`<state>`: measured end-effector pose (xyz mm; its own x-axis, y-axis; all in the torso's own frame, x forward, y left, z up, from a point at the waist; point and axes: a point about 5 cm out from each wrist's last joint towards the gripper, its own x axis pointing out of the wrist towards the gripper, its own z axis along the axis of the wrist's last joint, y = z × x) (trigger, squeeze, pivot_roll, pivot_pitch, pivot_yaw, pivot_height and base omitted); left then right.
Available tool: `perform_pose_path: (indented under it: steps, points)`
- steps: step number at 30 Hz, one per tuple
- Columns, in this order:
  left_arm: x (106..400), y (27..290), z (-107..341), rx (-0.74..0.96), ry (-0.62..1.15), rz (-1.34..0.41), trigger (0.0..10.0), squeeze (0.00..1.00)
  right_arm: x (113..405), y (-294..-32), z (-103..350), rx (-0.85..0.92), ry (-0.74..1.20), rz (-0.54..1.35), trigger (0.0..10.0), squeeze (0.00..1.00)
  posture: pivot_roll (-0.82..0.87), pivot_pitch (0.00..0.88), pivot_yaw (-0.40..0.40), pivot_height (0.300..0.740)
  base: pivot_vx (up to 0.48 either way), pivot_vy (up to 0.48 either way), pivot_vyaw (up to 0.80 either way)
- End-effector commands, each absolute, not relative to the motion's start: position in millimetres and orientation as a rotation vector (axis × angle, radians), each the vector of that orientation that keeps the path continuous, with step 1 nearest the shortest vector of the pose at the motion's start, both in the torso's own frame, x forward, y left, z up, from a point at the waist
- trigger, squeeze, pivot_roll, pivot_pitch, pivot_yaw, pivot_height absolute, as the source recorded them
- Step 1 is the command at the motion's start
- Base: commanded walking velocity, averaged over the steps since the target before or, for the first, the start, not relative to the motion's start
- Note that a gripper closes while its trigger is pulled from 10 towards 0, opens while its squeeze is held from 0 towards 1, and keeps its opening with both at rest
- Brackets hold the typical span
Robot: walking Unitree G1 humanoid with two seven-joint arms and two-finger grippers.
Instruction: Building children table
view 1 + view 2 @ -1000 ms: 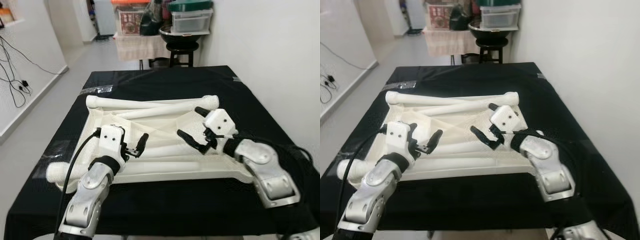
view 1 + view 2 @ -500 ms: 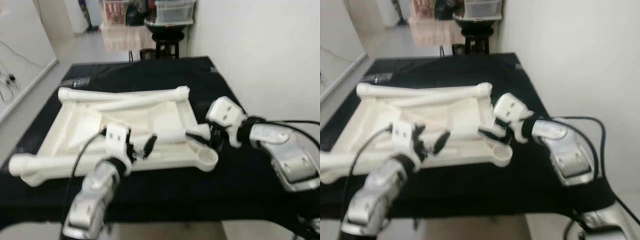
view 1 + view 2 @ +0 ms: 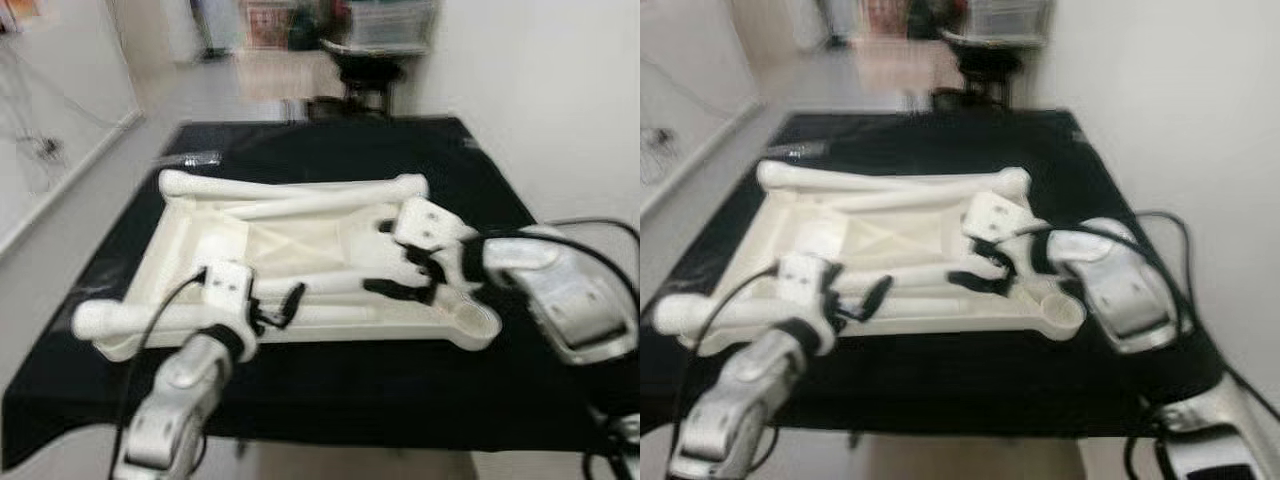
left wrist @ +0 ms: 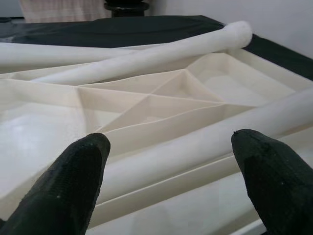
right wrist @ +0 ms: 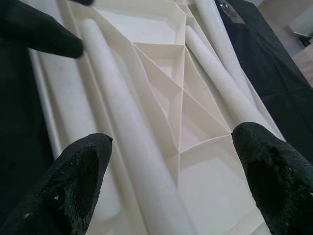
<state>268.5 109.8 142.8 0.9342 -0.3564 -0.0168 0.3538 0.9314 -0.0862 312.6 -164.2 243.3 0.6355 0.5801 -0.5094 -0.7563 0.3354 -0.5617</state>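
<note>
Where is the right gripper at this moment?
In the left eye view the right gripper hovers open over the right half of the upturned white tabletop, above a loose white leg lying inside it.

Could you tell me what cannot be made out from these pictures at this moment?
- Items on the stool beyond the black table: blurred in both eye views.
- Near-right corner socket of the upturned tabletop: blurred in the eye views.
- How many loose legs lie in the tabletop: arms overlap them.
- Left gripper and right gripper: open, holding nothing.
</note>
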Motion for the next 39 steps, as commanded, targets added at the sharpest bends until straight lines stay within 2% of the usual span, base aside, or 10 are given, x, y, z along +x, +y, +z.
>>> perform_pose_path:
  steps: [1,9,20,21,23,24,26,35,39]
  points:
    - [266,105,141,-0.077,0.050,-0.378,10.0,0.00,315,-166,237,-0.895,0.280,0.861,10.0,0.00,-0.04,0.011,0.014,0.740,0.000,0.000,0.00]
    - [264,102,137,-0.090,0.085,-0.396,10.0,0.00,320,-179,227,-1.103,0.434,0.831,10.0,0.00,-0.04,0.023,0.014,0.740,0.000,0.000,0.00]
    - [256,91,129,-0.106,0.159,-0.507,10.0,0.00,324,-191,216,-1.265,0.623,0.828,10.0,0.00,-0.04,0.036,0.006,0.740,0.000,0.000,0.00]
    - [256,89,129,-0.110,0.161,-0.527,8.7,0.00,328,-190,217,-1.287,0.632,0.824,10.0,0.00,-0.04,0.039,0.005,0.740,0.000,0.000,0.00]
    - [255,89,129,-0.111,0.160,-0.534,8.7,0.00,330,-189,217,-1.296,0.633,0.819,10.0,0.00,-0.04,0.039,0.005,0.740,0.000,0.000,0.00]
    - [255,88,130,-0.117,0.152,-0.538,0.3,0.00,332,-189,218,-1.307,0.633,0.811,10.0,0.00,-0.04,0.040,0.006,0.740,0.000,0.000,0.00]
    - [253,87,131,-0.119,0.148,-0.553,0.0,0.00,335,-188,219,-1.334,0.638,0.804,10.0,0.00,-0.04,0.040,0.003,0.740,0.000,0.000,0.00]
    - [250,83,129,-0.123,0.186,-0.597,0.0,0.00,345,-182,221,-1.441,0.697,0.797,10.0,0.00,-0.04,0.049,-0.002,0.740,0.000,0.000,0.00]
    - [250,83,129,-0.131,0.186,-0.595,0.0,0.00,356,-170,213,-1.483,0.716,0.775,10.0,0.00,-0.06,0.057,-0.001,0.740,0.000,0.000,0.00]
